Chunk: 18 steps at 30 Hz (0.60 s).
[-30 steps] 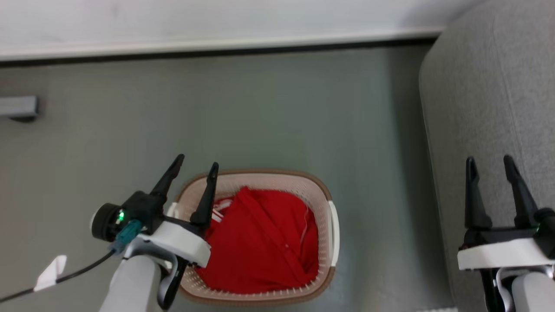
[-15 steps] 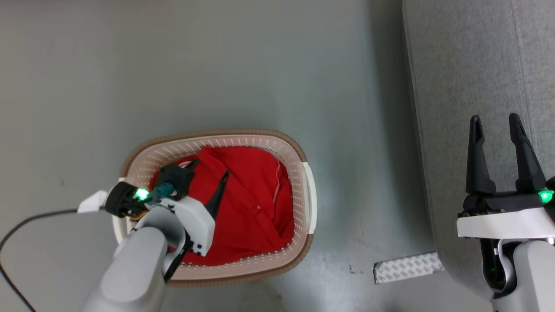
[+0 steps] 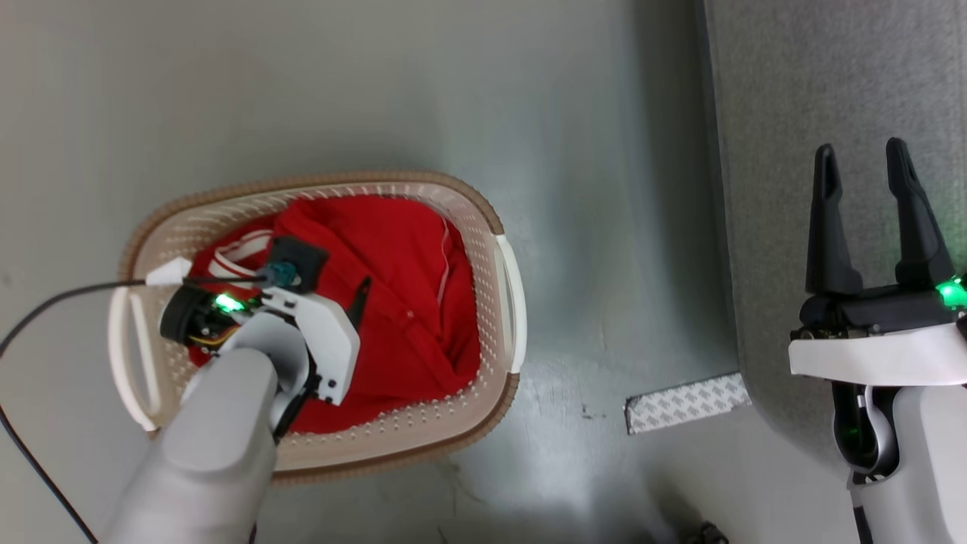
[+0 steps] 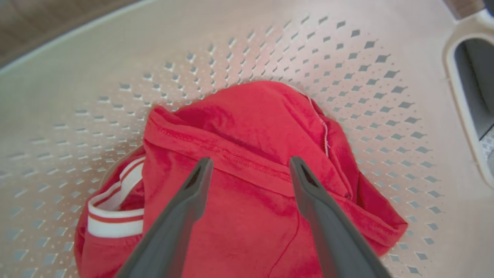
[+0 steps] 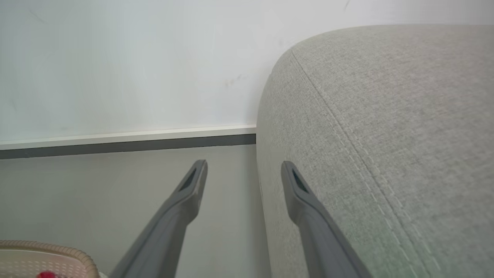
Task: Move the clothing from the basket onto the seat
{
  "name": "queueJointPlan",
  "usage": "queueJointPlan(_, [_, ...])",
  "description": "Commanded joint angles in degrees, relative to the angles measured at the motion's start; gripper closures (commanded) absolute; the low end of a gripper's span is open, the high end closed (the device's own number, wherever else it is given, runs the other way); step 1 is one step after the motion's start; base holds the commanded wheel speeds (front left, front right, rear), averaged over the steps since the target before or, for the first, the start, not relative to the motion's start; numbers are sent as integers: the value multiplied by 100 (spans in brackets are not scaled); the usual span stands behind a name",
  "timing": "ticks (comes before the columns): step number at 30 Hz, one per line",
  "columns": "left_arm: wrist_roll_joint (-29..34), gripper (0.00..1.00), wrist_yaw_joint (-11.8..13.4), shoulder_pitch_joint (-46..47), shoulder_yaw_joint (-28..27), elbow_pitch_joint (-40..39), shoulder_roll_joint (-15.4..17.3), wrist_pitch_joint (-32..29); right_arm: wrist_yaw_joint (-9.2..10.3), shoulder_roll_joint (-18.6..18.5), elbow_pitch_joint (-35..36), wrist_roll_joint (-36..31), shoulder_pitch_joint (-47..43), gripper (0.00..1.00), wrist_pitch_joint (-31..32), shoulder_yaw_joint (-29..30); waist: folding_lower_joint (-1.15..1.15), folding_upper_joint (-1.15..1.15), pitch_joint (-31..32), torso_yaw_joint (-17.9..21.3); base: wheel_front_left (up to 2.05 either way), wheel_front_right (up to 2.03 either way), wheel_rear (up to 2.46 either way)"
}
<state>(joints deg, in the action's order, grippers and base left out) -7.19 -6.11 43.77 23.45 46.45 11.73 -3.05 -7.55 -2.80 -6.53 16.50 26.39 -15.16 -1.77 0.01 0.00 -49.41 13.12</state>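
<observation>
Inside the basket, which stands on the floor apart from the sofa, the red clothing lies in a crumpled heap. Left gripper: jaws spread wide, empty, tips just above a stitched hem. Right gripper: jaws spread wide, empty, over the sofa's edge. The fabric appears soft, light and limp; expect it to drape and trail when lifted. Grip at the doubled hem or a raised fold near the heap's middle, pinching several layers, clear of the perforated wall.

Clothing bright red, white-striped trim; basket cream, perforated, brown rim; seat light grey.
</observation>
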Motion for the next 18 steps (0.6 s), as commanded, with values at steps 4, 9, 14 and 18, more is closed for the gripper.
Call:
queueJointPlan(4, [-80, 0, 170, 261, -95, 203, 63, -30, 9, -4, 37, 19, 102, 0, 5, -29, -1, 0, -326, 49, 0, 0, 0])
queueJointPlan(9, [-188, 0, 281, 474, -193, 416, 55, -4, -15, 9, 88, 19, 156, 0, 12, -71, -1, 0, -531, 55, 0, 0, 0])
queueJointPlan(14, [-221, 0, 377, 682, -206, 649, 70, -6, -25, 19, 141, -29, 170, 0, 31, -60, -1, 0, -707, 71, 0, 0, 0])
queueJointPlan(18, [-241, 0, 413, 810, -190, 826, 70, 53, -29, 20, 154, -46, 164, 0, 40, -19, -1, 0, -819, 93, 0, 0, 0])
